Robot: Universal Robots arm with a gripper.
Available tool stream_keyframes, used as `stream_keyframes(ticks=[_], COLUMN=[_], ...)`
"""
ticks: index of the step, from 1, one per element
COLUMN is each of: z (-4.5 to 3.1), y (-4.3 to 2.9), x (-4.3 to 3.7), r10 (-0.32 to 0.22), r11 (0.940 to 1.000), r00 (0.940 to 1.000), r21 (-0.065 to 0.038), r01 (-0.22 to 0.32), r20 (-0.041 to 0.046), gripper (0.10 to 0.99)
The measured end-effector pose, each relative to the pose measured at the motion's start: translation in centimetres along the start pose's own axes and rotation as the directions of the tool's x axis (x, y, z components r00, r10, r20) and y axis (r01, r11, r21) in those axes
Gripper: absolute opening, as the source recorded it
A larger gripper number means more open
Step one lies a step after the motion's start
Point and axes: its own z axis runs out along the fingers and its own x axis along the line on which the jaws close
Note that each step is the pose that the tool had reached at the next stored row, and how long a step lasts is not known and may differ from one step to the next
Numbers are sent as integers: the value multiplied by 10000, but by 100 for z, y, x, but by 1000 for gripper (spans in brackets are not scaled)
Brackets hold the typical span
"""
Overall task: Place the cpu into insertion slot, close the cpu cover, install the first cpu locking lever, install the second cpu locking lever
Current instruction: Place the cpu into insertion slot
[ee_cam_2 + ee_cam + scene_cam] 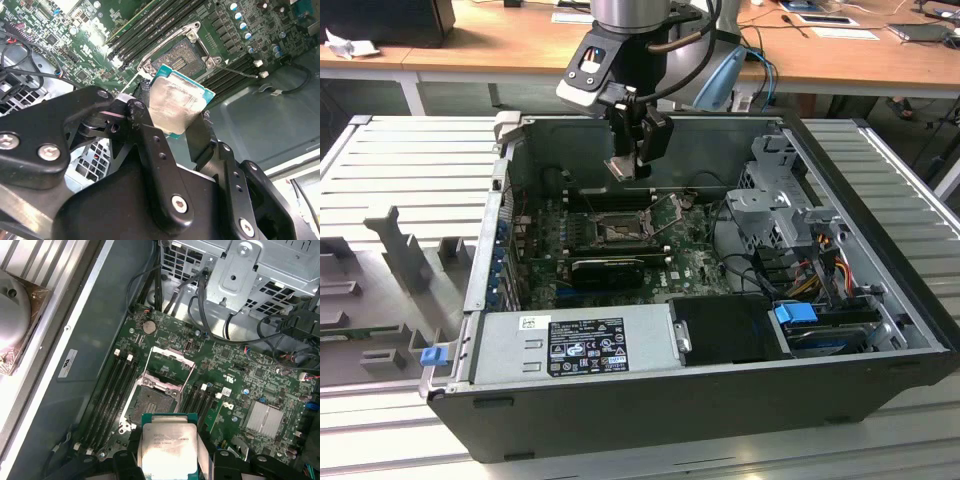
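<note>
My gripper [632, 160] hangs inside the open computer case [880, 300], shut on the cpu [624, 167], a small square chip with a dull silver face. In both wrist views the cpu [176, 106] [167, 445] sits between the black fingers [150, 145], held by its edges. The insertion slot [150, 402] [176, 56] lies bare on the green motherboard, just below and beyond the chip, with its dark pin field showing. The cpu cover [169, 367], a silvery frame, stands swung up at the slot's far edge. A thin lever rod [235, 72] sticks out beside the slot.
Black memory slots [112, 390] flank the insertion slot. A long black card [608, 266], a power supply [585, 345] and a metal drive cage [775, 205] with cables stand around the board. Grey fixtures [400, 250] sit on the slatted table on the exterior view's left.
</note>
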Motion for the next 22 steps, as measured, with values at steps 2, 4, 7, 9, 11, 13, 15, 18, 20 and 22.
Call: stream_keyframes(ticks=[2,4,7,9,11,13,15,18,20,22], z=[2,5,8,11,19,24,30,45,63,76], y=[0,0,-1,-1,-2,-2,-3,-4,-5,-6], x=[0,0,0,0,0,0,0,-1,-1,-2], r10=[62,133,214,255,320,348,381,400,401,400], r11=[10000,9999,9998,9997,9995,9994,9993,9992,9992,9992], r00=[10000,9999,9998,9997,9995,9994,9993,9992,9992,9992], r21=[-1,-3,-5,-5,-3,1,8,24,31,32], r01=[-62,-133,-214,-255,-320,-348,-381,-400,-401,-400], r20=[5,11,18,21,25,26,26,21,21,25], gripper=[529,529,529,529,529,529,529,529,529,529])
